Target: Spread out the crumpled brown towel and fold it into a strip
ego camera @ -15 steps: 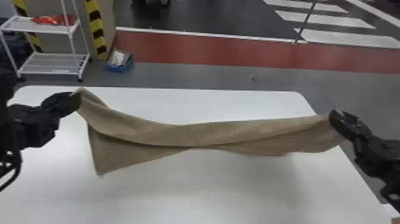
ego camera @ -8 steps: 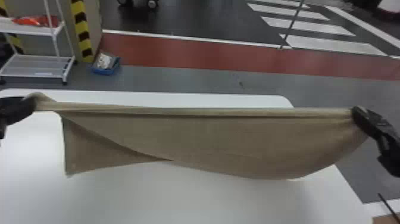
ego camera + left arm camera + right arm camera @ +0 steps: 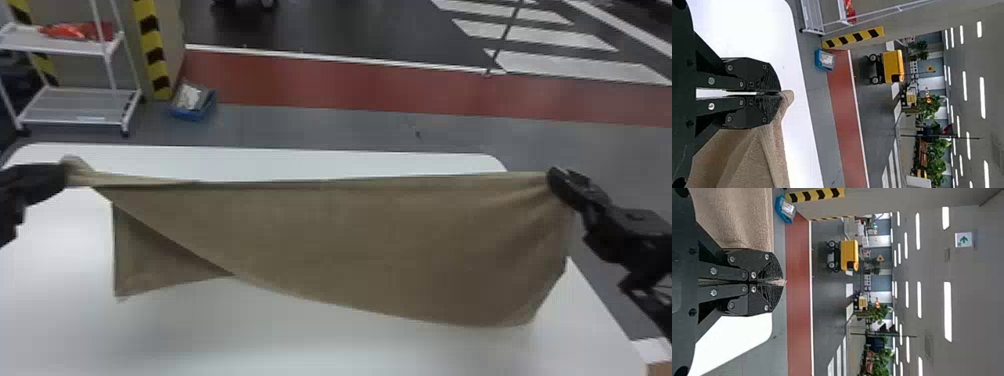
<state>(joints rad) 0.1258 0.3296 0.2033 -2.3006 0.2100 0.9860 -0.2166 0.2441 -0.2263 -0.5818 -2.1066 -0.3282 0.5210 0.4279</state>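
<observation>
Holding brown towel (image 3: 350,240) aloft over tabletop (image 3: 200,345), strung out sideways. Drawn nearly straight along top edge, presumably to pull the crumples out before laying down. Hanging loose below, sagging lowest toward the right side. Near the left, showing triangular flap (image 3: 155,262) behind a slanting edge of the front layer; probably doubled or skewed there, so not yet a clean sheet.

Pinching one end in left end effector (image 3: 66,175), pressed together on the towel, with a small bunched tip poking past the grip. Pinching opposite end in right end effector (image 3: 553,178), also pressed together, with creases fanning from the hold. Likely gripped that far apart to put tension on the top edge and let weight open the rest.

Judged as spreading step; strip folding to follow. Next, probably: lower evenly, touch down with hanging edge first, then draw across tabletop to flatten. Watch for flap getting trapped underneath, or for a small pinch slipping if pulled too hard.

Beyond, on the floor: noted white cart (image 3: 82,117) and blue bin (image 3: 192,111), well apart from the work.
</observation>
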